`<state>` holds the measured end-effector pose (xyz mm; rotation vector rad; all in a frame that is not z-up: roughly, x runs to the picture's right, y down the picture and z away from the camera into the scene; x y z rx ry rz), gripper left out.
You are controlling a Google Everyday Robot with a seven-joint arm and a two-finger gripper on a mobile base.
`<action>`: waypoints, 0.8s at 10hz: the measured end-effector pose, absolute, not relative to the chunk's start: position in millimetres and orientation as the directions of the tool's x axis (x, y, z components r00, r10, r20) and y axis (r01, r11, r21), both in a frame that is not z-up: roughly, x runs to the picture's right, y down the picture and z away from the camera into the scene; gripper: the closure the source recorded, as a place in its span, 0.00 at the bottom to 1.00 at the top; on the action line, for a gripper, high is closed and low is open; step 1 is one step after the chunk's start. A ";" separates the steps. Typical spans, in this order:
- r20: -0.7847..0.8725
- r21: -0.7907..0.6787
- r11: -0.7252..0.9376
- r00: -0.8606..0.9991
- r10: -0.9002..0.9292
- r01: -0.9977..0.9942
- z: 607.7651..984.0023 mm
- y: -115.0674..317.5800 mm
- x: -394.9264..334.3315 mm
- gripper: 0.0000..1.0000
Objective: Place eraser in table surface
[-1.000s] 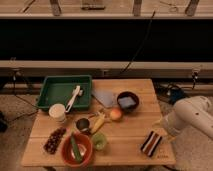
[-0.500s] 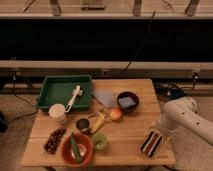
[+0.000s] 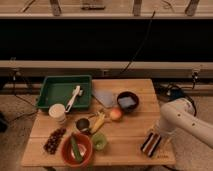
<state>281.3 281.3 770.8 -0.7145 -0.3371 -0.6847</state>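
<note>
The eraser [image 3: 151, 143], a small striped block of dark, white and reddish-brown, lies at the front right corner of the light wooden table surface [image 3: 131, 131], close to the edge. My gripper [image 3: 160, 132] is at the end of the white arm [image 3: 182, 117] that reaches in from the right. It sits just above and right of the eraser, very close to it or touching it. It does not hold the eraser.
A green tray [image 3: 65, 79] with a white utensil [image 3: 74, 97] stands back left. A dark bowl [image 3: 128, 100], a round fruit [image 3: 116, 114], a banana [image 3: 98, 121], a white cup [image 3: 57, 113], a green cup [image 3: 100, 141], a red bowl [image 3: 76, 150] and grapes [image 3: 54, 140] fill the left and middle.
The arm has moved down a little, bringing the gripper closer over the eraser. The eraser has stayed at the front right corner.
</note>
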 end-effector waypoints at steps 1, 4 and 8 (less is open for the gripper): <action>0.503 -0.491 0.546 0.733 -0.459 0.679 771.2 283.8 281.5 0.36; 0.511 -0.505 0.523 0.726 -0.460 0.686 770.7 289.9 280.2 0.63; 0.517 -0.524 0.500 0.724 -0.456 0.689 764.9 290.3 274.0 0.88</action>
